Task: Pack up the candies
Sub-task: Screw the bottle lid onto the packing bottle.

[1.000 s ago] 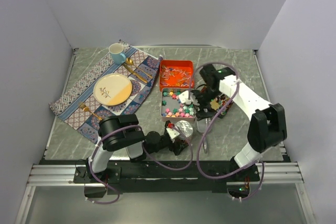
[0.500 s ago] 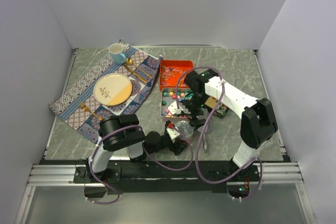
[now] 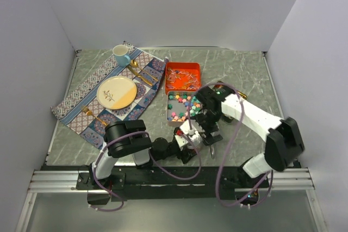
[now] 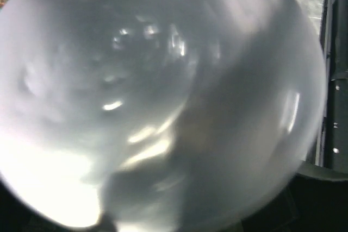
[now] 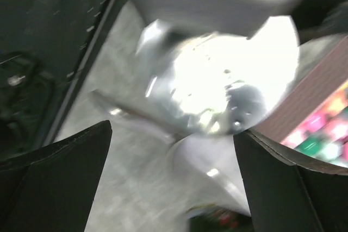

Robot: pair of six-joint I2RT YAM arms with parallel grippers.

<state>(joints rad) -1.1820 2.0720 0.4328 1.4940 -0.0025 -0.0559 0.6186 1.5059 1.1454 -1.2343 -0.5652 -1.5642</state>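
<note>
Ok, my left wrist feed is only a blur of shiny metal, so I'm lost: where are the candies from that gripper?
Observer: The pastel candies sit in a tin just beyond the left gripper, toward the table's far side.
Operator: And the right gripper?
Observer: The right gripper is open, with the scoop right ahead of it.
Operator: Any other candies?
Observer: Wrapped candies lie in an orange tin behind the first tin.

Orange tin (image 3: 183, 64), pastel multi-col. candies (image 3: 179, 105) (pink, green), blue patt. placemat (image 3: 81, 93)
</note>
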